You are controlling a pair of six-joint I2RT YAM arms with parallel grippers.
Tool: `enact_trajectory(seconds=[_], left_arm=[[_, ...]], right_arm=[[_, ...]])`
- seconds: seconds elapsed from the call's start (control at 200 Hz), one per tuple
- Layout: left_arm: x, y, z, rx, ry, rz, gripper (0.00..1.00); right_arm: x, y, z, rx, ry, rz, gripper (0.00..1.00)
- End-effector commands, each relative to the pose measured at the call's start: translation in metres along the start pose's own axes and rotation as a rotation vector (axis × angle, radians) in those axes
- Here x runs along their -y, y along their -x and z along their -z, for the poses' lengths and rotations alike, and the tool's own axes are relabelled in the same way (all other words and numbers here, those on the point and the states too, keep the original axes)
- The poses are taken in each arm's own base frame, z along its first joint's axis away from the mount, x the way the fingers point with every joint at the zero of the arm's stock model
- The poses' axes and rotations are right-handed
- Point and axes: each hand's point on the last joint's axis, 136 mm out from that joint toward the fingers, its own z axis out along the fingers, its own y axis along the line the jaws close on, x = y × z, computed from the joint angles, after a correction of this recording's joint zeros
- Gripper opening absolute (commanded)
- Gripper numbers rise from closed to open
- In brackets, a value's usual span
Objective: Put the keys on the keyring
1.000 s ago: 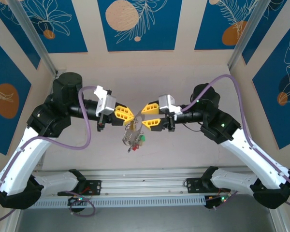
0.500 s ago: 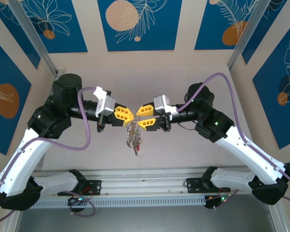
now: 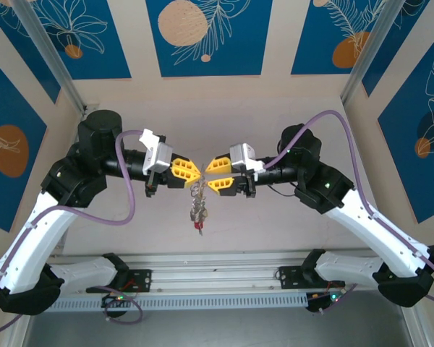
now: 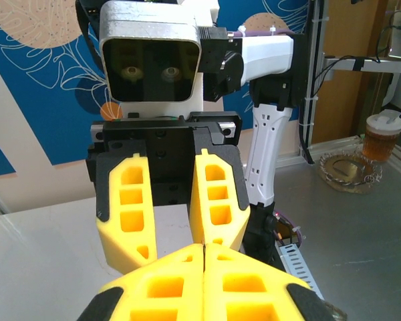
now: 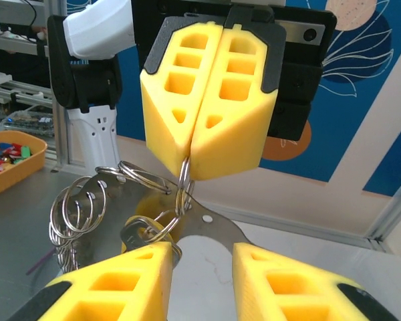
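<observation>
Clearly, right wrist view: left end effector [image 5: 190, 172] pinches keyring [image 5: 181, 188]; right end effector [image 5: 202, 253] spread.

From above, the keys [image 3: 199, 215] are too small to tell apart. The right gripper [image 5: 200, 257] is cut off at the picture's edge; its fingers [image 5: 134, 281] cover part of the keyring [image 5: 184, 175].

Left yellow-fingered gripper [image 3: 196, 171] pinched thin silvery wire keyring [image 5: 184, 175]; right yellow-fingered gripper [image 3: 209, 176] faced it, fingers apart.
</observation>
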Motion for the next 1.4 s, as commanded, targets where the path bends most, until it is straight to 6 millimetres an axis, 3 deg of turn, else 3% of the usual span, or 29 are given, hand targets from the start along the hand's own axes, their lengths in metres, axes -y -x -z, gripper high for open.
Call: enact_trajectory(seconds=[0.0, 0.245, 0.945, 1.225, 1.395], left_arm=[[0.006, 0.013, 0.005, 0.041, -0.013, -0.045, 0.0], [0.006, 0.015, 0.005, 0.044, -0.01, -0.042, 0.0], [0.005, 0.014, 0.004, 0.046, -0.009, -0.044, 0.0], [0.005, 0.014, 0.004, 0.047, -0.009, -0.045, 0.0], [0.005, 0.013, 0.003, 0.049, -0.009, -0.044, 0.0]], right_arm=[[-0.001, 0.013, 0.017, -0.003, -0.049, 0.05, 0.3], [-0.012, 0.032, 0.017, 0.091, 0.031, 0.081, 0.31], [-0.01, 0.025, -0.009, 0.121, 0.123, 0.018, 0.3], [-0.007, 0.015, -0.014, 0.095, 0.126, -0.011, 0.12], [-0.005, 0.012, -0.017, 0.091, 0.122, -0.014, 0.1]])
